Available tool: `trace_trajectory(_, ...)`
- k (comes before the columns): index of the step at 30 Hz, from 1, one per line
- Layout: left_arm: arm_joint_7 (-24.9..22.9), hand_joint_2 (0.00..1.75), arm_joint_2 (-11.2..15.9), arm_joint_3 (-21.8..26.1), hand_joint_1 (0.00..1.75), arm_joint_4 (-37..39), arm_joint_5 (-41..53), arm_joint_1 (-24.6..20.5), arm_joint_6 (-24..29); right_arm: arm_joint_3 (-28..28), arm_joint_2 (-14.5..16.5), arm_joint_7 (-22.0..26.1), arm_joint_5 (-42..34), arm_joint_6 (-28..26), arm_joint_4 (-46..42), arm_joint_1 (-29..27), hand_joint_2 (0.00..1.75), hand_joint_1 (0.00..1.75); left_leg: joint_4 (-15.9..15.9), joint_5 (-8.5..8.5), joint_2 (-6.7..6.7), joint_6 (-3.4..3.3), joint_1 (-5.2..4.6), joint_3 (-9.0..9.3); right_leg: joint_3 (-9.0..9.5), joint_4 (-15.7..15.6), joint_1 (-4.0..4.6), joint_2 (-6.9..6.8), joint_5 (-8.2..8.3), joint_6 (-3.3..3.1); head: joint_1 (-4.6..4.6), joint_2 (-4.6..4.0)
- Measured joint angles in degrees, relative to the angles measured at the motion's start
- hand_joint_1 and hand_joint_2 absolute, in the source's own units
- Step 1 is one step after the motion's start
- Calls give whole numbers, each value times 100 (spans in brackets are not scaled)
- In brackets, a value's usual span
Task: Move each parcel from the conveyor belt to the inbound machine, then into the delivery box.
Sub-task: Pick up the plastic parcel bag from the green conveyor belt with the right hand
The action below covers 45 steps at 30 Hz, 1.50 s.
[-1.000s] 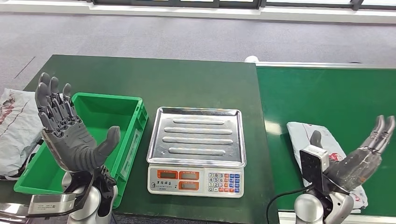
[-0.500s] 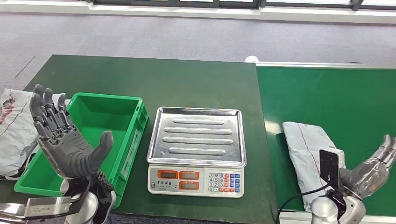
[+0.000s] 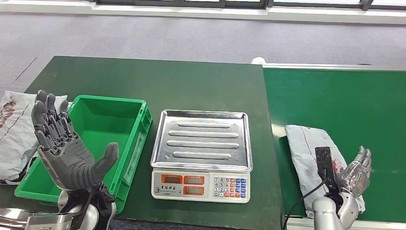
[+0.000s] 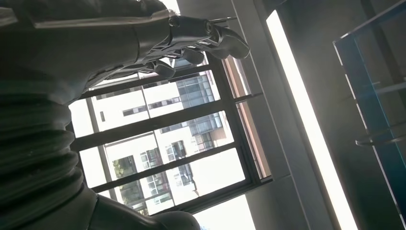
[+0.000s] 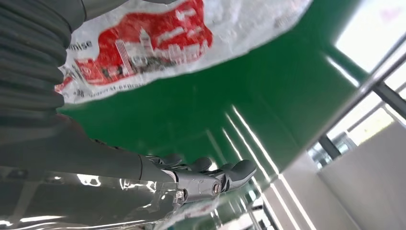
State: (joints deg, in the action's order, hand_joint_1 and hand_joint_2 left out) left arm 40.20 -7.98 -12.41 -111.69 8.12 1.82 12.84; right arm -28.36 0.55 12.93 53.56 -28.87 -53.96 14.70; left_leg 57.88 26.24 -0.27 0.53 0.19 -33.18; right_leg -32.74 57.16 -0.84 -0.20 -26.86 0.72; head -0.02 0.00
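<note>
Dark green table (image 3: 158, 86) holds a silver-trayed weighing scale (image 3: 201, 153) and a green plastic crate (image 3: 136, 120), both bare. One grey plastic-wrapped parcel (image 3: 309, 148) lies on the bright green conveyor belt (image 3: 335, 96), right hand (image 3: 355, 173) beside it, fingers apart, holding nothing. Left hand (image 3: 64, 146) is raised, spread wide. Looks like basically everything's left to do.

- Head view: high on the robot, facing forward and down over the table (image 3: 158, 79), scale (image 3: 201, 153) and conveyor belt (image 3: 344, 100).
- Left wrist view: close behind the left hand (image 4: 143, 43), aimed up at windows (image 4: 163, 143).
- Right wrist view: close behind the right hand (image 5: 191, 177), just above the belt and parcel (image 5: 158, 38), both shared with the head view.
</note>
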Motion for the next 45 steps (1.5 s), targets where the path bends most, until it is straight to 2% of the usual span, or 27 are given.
trace_trajectory(5,-1,175,-48,54,0,-4,54,7,-73,-94,-80,130,-196,517,590,216,175,0,0,0,-1,0,0,0,0,0,0,-3,0,0,0,0)
trace_trajectory(20,-1,175,-98,150,0,-6,158,7,-86,-178,-153,129,-64,832,1220,476,175,0,0,0,0,0,0,0,0,0,-1,-1,0,0,0,0)
trace_trajectory(27,-1,175,-165,233,0,-6,228,6,-236,-178,-211,55,14,1639,1621,616,175,0,0,0,-1,0,-1,0,0,0,-1,-2,0,0,0,0)
trace_trajectory(38,-1,175,-203,284,0,-6,235,5,-245,-178,-259,66,14,1742,1898,721,175,0,0,0,-1,0,0,0,1,0,-1,-2,0,1,0,0)
trace_trajectory(42,-1,175,-204,284,0,-6,243,5,-243,-172,-265,37,62,1859,1955,741,175,175,0,0,-1,0,0,0,1,0,-1,-2,0,1,0,0)
trace_trajectory(45,-1,175,-209,285,0,-7,276,8,-228,-112,-309,-66,214,2224,2061,789,175,175,0,0,0,0,0,1,2,0,-1,0,1,1,0,0)
